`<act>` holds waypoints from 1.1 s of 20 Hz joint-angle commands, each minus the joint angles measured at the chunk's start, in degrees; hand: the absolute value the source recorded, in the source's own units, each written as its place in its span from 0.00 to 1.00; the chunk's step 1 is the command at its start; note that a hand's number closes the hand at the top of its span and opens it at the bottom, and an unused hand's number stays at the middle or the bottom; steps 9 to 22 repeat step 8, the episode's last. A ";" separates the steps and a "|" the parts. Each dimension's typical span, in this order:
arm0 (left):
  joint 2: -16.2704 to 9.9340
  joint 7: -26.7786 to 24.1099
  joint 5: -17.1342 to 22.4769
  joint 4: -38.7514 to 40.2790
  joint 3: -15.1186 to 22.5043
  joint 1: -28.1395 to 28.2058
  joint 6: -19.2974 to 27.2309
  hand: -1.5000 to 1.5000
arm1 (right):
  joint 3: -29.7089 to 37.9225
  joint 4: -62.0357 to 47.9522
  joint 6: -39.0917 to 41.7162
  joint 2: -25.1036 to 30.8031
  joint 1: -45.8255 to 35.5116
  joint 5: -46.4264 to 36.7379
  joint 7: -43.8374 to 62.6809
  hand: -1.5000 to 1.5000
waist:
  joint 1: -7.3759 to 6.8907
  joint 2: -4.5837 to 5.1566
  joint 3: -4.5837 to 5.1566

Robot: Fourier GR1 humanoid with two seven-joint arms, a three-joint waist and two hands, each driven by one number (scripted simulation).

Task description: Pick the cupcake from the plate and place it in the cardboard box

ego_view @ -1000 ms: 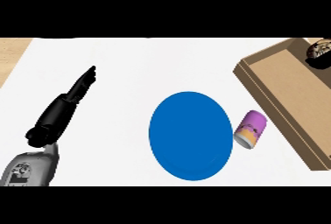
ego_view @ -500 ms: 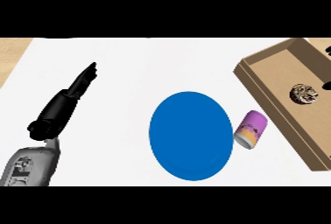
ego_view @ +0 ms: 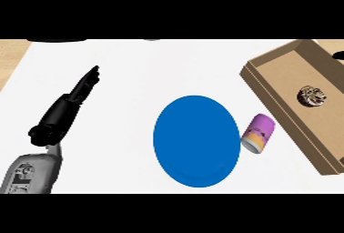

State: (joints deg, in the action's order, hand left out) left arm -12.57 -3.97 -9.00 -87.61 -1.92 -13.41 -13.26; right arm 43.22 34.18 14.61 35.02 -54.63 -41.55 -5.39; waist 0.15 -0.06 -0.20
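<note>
Cupcake (ego_view: 312, 96) lies inside the cardboard box (ego_view: 269, 98) in the head view, resting on the box floor toward its far end and apart from the walls, while the blue plate (ego_view: 196, 134) in the middle of the white tabletop (ego_view: 128, 68) is bare. Judged from that, the placing looks done, and what is left is a clean retreat. Only a small dark part of the right hand shows at the right edge of the view, so nothing can be said of its fingers; it would do well to rise straight up and away, clear of the box's rim, so the cupcake is not nudged. The left hand (ego_view: 64, 111) shows at the left of the view, well apart from the plate, its fingers (ego_view: 86, 83) straight and together, holding nothing; it can simply rest there. A purple can (ego_view: 258, 132) lies on its side between the plate and the box, just beside both. Its label carries an orange patch, but no writing on it can be read, and no brand shows anywhere else.
</note>
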 commanded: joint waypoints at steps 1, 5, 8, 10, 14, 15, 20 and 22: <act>0.64 0.18 -0.89 -0.24 0.78 -0.56 0.66 0.50 | 11.44 -1.97 -4.55 -0.05 -1.61 9.80 1.85 0.00 | -0.20 0.33 -0.01; -0.45 -1.60 -0.44 -0.62 -0.19 2.37 -0.22 0.50 | 15.30 -3.91 -6.33 3.42 2.26 13.39 0.36 0.00 | -0.72 0.34 0.12; 1.23 0.99 -1.33 -4.32 2.05 2.93 0.33 0.50 | 16.90 -6.61 -7.09 5.97 6.00 15.57 -5.55 0.00 | -1.19 0.44 0.05; 1.23 0.99 -1.33 -4.32 2.05 2.93 0.33 0.50 | 16.90 -6.61 -7.09 5.97 6.00 15.57 -5.55 0.00 | -1.19 0.44 0.05; 1.23 0.99 -1.33 -4.32 2.05 2.93 0.33 0.50 | 16.90 -6.61 -7.09 5.97 6.00 15.57 -5.55 0.00 | -1.19 0.44 0.05; 1.23 0.99 -1.33 -4.32 2.05 2.93 0.33 0.50 | 16.90 -6.61 -7.09 5.97 6.00 15.57 -5.55 0.00 | -1.19 0.44 0.05; 1.23 0.99 -1.33 -4.32 2.05 2.93 0.33 0.50 | 16.90 -6.61 -7.09 5.97 6.00 15.57 -5.55 0.00 | -1.19 0.44 0.05; 1.23 0.99 -1.33 -4.32 2.05 2.93 0.33 0.50 | 16.90 -6.61 -7.09 5.97 6.00 15.57 -5.55 0.00 | -1.19 0.44 0.05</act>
